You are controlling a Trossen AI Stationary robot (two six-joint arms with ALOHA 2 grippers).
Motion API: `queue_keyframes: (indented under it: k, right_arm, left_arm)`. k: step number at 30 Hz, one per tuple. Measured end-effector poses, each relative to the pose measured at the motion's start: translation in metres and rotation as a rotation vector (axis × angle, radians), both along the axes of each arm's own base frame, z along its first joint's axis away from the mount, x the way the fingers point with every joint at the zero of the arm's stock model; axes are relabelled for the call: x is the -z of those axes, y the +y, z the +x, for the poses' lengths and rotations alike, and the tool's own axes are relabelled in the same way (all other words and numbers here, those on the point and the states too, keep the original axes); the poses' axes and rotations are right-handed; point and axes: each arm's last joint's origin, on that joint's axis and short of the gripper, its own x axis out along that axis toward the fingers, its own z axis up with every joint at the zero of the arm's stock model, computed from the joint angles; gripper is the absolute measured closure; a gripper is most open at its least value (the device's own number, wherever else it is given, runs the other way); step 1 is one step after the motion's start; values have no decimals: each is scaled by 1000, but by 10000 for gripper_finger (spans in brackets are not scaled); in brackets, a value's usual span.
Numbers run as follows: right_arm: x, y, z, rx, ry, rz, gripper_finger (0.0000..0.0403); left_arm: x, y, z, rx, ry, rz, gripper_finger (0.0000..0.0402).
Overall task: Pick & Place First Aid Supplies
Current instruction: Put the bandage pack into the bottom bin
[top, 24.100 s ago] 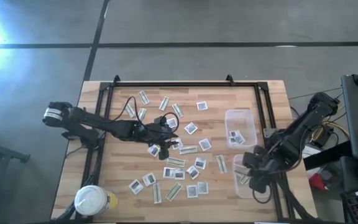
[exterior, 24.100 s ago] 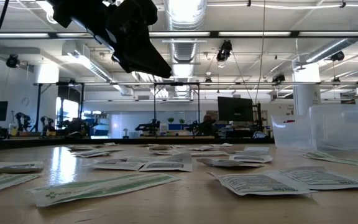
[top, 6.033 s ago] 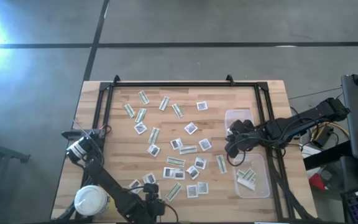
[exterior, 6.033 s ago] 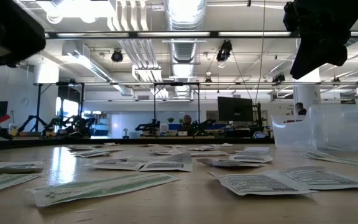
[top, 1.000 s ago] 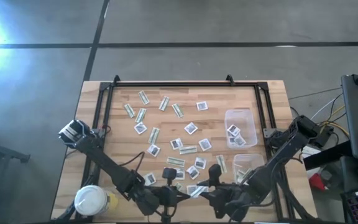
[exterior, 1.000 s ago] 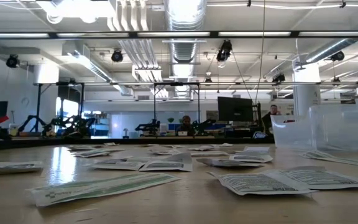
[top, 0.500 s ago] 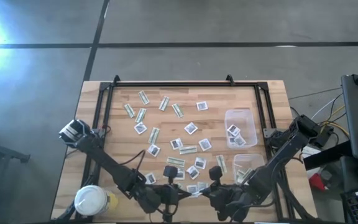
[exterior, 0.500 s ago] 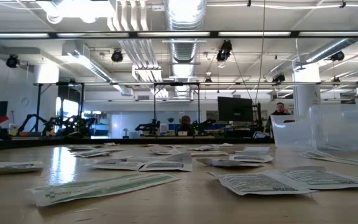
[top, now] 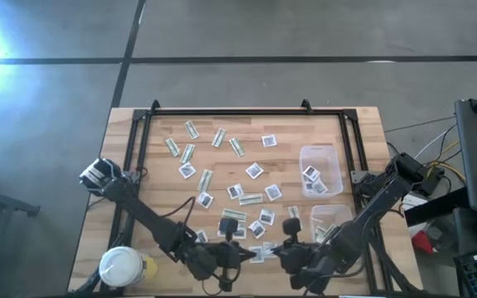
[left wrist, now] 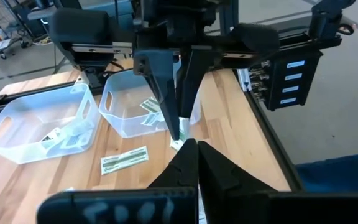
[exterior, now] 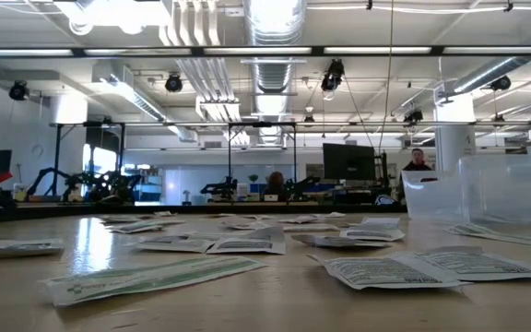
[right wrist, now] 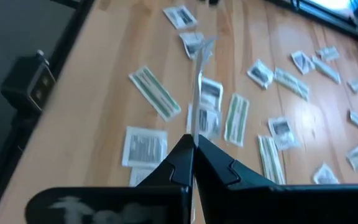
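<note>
Dark print on white packets (top: 254, 170), illegible.

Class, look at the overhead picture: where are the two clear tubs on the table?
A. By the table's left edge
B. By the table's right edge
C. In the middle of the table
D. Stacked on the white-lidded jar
B: both tubs sit by the table's right edge, one behind the other.

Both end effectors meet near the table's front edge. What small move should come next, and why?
Probably draw back the right end effector: only it still holds the white packet, and the right end effector stands nearer the clear tubs.
</note>
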Motion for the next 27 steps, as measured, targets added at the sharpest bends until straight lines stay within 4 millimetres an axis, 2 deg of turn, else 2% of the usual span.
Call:
queue_keyframes:
  k: [4, 10, 16, 20, 27]
  right_arm:
    - [4, -4, -6, 54, 53, -3, 395]
    - [9, -14, -19, 133, 188, -16, 395]
    - [5, -23, -32, 206, 269, -24, 395]
    - [0, -27, -43, 251, 299, -34, 395]
    - [-10, -33, -64, 329, 320, -33, 395]
  left_arm:
    - [2, 1, 0, -2, 22, 18, 375]
    - [7, 3, -2, -4, 63, 45, 317]
    - [9, 6, -2, -52, 78, 75, 270]
    - [11, 7, -3, -64, 94, 89, 258]
    - [15, 8, -5, -89, 130, 62, 261]
